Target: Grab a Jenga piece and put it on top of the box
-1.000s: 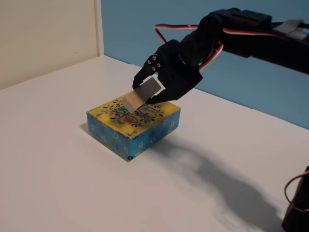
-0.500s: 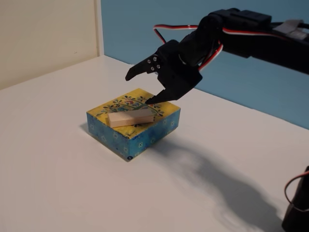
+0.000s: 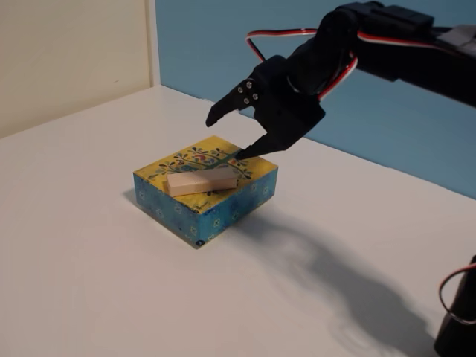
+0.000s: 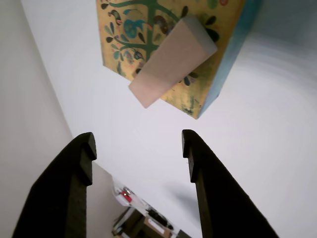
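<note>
Jenga piece lay flat on the box's yellow top when you paused, below your gripper in the fixed view and free of both fingers. Your gripper hung just above the box's far edge with its jaws spread wide and nothing between them; the lower fingertip sat close over the patterned lid, though you could not tell from that view whether it touched. In the wrist view the Jenga piece lay ahead of the two dark fingers, slanted across the tree-and-flower pattern, with one end jutting past the box edge over the white table. You had no readable brand, label or writing on the block or the box. The blue flowered sides rested on the table.
</note>
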